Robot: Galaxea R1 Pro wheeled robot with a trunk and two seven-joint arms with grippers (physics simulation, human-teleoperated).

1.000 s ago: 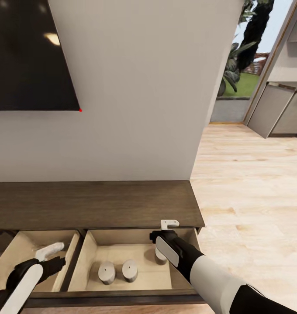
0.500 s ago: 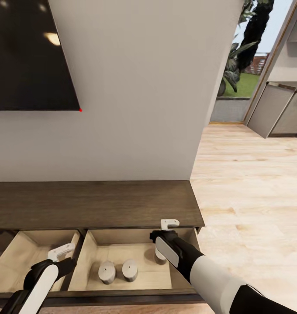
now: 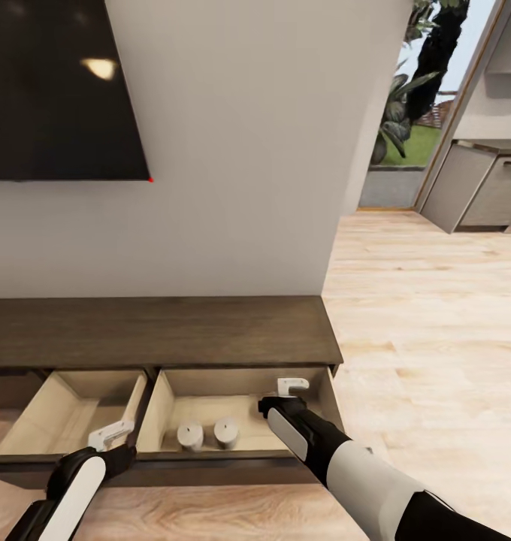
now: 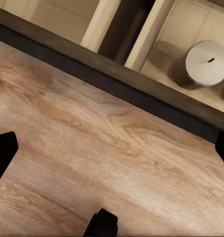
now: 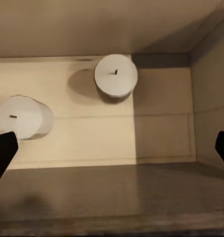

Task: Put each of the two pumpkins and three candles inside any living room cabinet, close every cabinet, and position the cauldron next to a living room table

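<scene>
Candles [image 3: 190, 435] [image 3: 226, 432]: two off-white, upright, side by side but apart, on the pale floor of the right-hand drawer [image 3: 319, 391] of the cabinet [image 3: 158, 330]. In the head view they sit at about 6 o'clock, near the drawer's front edge. The right wrist view gives two [image 5: 116, 75] [image 5: 18, 117]; the left wrist view gives one [image 4: 206, 62]. The third candle stands in the same drawer, below the right gripper; the right arm covers part of the drawer floor.

Cabinet: long, low, dark wood, against the wall below a television [image 3: 60, 90]. Two drawers stand pulled out. The left-hand drawer [image 3: 75, 398] shows bare beige lining where it can be seen.

Right gripper [image 3: 293, 387]: over the right drawer's back corner, at about 5 o'clock in the head view. Fingers spread wide in its wrist view, nothing between them.

Left gripper [image 3: 109, 434]: near the divider between the drawers, at about 7 o'clock. Fingers set wide apart, empty, pointed down at the wood floor [image 4: 92, 163] in front of the cabinet.

Progress, as judged: all three candles stowed. Outstanding: both drawers to be closed. Pumpkins and cauldron unconfirmed.
</scene>
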